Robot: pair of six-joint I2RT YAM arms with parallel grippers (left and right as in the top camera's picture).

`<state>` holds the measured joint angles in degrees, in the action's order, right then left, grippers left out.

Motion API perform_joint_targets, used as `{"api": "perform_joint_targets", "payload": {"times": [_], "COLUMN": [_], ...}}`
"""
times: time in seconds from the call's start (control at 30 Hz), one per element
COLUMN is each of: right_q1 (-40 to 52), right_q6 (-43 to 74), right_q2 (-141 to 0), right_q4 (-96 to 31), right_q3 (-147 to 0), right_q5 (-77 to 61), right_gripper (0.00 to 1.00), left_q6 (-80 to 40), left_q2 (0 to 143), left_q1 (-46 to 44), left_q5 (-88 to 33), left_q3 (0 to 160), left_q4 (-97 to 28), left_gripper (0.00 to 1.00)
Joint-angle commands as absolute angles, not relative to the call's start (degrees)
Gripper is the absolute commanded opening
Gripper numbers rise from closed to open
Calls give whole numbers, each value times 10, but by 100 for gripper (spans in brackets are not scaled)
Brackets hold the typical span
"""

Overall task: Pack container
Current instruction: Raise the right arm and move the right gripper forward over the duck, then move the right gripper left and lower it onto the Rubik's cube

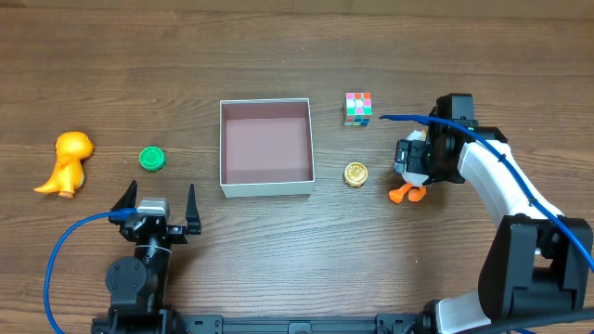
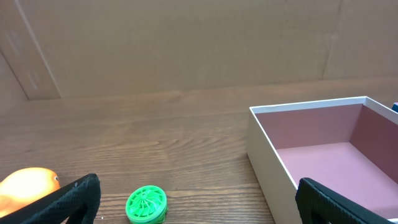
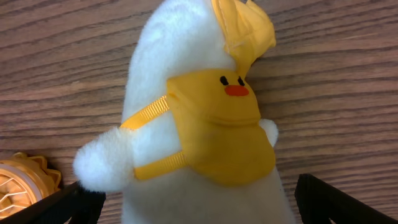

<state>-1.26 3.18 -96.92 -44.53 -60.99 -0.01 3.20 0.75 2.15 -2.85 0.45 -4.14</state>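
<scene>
Container (image 1: 267, 189): centre of the worktop, open side up.
Left gripper (image 1: 161, 195): jaws wide apart, near the front edge, front-left of container.
Right gripper (image 1: 415, 160): jaws wide apart, over white plush toy (image 3: 180, 62), right of container.

Place: a robot test station, lab-like rather than domestic; the building around it cannot be told.
Surface: a wood-grain table (image 1: 278, 269) with a handful of items spaced out on it.
Machines: a left arm (image 1: 139, 274) and a right arm (image 1: 506, 181) stand at the table's near edge, above a black rail (image 1: 278, 325).
Wiring: a blue cable (image 1: 53, 288) loops loose from the left arm; a second blue cable (image 1: 408, 118) runs along the right arm.
Backdrop: plain cardboard sheets (image 2: 186, 43) stand behind the table in the left wrist view.
Props: an orange dinosaur (image 1: 65, 162), green disc (image 1: 152, 159), colour cube (image 1: 357, 107), gold disc (image 1: 355, 173) and plush toy (image 3: 155, 74) lie to either side of a white container (image 1: 265, 188), like trial objects.
</scene>
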Motion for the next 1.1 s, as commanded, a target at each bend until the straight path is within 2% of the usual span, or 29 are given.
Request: {"api": "perform_joint_targets", "payload": {"times": [0.0, 0.3, 0.67, 0.83, 1.07], "right_q1": [-14, -14, -5, 41, 124], "right_q6": [30, 25, 14, 15, 17], "right_q2": [-972, -972, -972, -972, -1002], "right_q4": [-442, -416, -473, -463, -442], "right_q3": [-617, -630, -812, -871, -873], "right_q5": [-1, 0, -8, -38, -7], "right_gripper": [100, 100, 100, 100, 100], "left_q6": [41, 41, 41, 41, 41], "left_q2": [6, 6, 6, 6, 6], "left_q1": [26, 26, 26, 26, 26], "left_q5": [-38, -38, -38, -38, -38], "left_q3": [3, 3, 3, 3, 3], "left_q4": [-41, -41, -41, -41, -41], "left_gripper": [100, 100, 100, 100, 100]}}
